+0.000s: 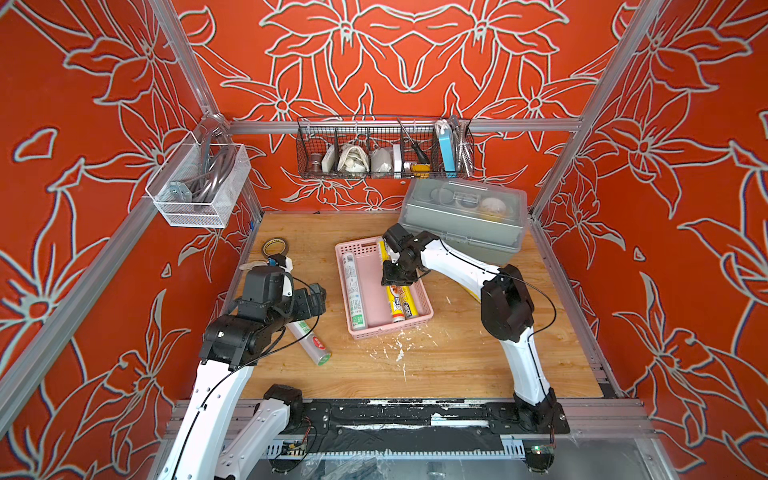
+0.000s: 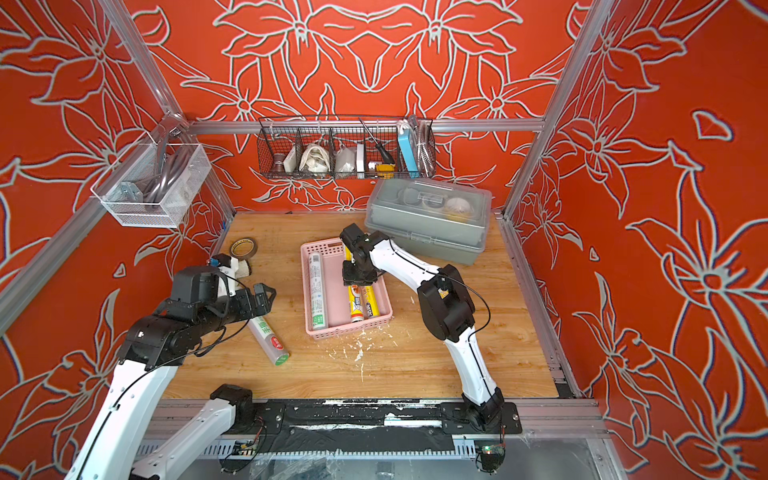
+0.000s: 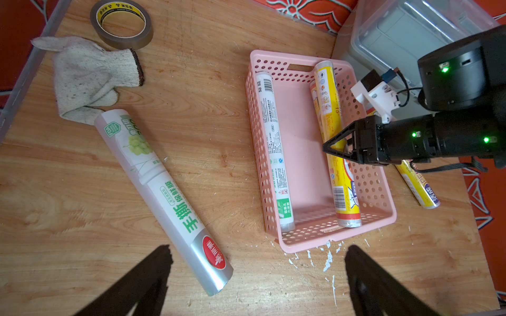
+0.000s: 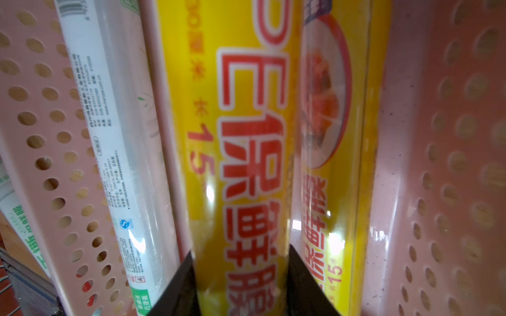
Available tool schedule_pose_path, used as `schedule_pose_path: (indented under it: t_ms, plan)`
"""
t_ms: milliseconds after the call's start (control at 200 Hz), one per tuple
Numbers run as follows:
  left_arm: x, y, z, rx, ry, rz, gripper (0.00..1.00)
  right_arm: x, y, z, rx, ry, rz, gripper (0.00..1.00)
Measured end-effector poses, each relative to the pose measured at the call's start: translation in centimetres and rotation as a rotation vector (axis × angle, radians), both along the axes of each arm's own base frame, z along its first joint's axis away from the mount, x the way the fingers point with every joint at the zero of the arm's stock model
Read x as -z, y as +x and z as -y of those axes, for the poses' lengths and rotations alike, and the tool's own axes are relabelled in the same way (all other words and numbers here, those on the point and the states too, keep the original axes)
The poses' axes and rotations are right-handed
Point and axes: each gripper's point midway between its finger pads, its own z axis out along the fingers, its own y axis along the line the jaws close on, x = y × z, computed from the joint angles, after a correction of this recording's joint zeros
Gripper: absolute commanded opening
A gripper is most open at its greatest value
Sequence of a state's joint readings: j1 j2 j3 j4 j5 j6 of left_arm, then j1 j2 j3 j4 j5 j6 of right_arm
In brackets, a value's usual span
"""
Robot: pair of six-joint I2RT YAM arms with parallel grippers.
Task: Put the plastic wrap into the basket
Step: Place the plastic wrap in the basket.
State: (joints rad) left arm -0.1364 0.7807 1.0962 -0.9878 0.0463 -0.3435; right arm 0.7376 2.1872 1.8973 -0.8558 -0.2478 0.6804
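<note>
Right wrist view, nearest first: my right gripper (image 4: 241, 279) is pinching a yellow roll (image 4: 241, 136) of plastic wrap between its dark fingers (image 4: 175, 290), held low inside the pink basket (image 4: 438, 164). Just beside it lies a second yellow roll (image 4: 336, 136), and on its other side a white roll (image 4: 115, 136) rests along the basket wall.

Left wrist view: my left gripper (image 3: 257, 279) hangs spread wide and empty above the wooden surface (image 3: 68, 191). A larger white and silver roll (image 3: 161, 191) lies slantwise on the boards just beside the basket, not in it. One more yellow roll (image 3: 419, 186) lies on the surface past the basket's far wall, partly hidden by my right arm.

Farther off, a cloth glove (image 3: 87, 76) and a ring of tape (image 3: 121, 24) sit near the edge, and in a top view a grey lidded box (image 1: 465, 220) stands behind the basket.

I judge that I am at the placing step for this yellow roll: it needs lowering flat beside its neighbour, then release. Two rolls remain outside, and my open left gripper is well placed for the white and silver one.
</note>
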Motion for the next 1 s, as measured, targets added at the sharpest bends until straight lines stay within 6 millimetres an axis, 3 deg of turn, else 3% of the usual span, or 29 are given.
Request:
schedule_pose_path:
  t_ms: [290, 540, 666, 1001]
  plan:
    - [0.5, -0.2, 0.0, 0.002, 0.004, -0.011, 0.98, 0.5, -0.1, -0.5, 0.0, 0.001, -0.001, 0.32]
    - [0.6, -0.2, 0.0, 0.002, 0.005, -0.013, 0.98, 2.5, 0.0, -0.6, 0.002, -0.028, -0.015, 0.33]
    - [0.6, -0.2, 0.0, 0.002, 0.005, -0.013, 0.98, 3.4, -0.1, -0.1, 0.004, -0.062, -0.022, 0.37]
    - [0.6, -0.2, 0.0, 0.002, 0.005, -0.013, 0.98, 3.3, 0.1, 1.2, -0.007, -0.141, 0.008, 0.49]
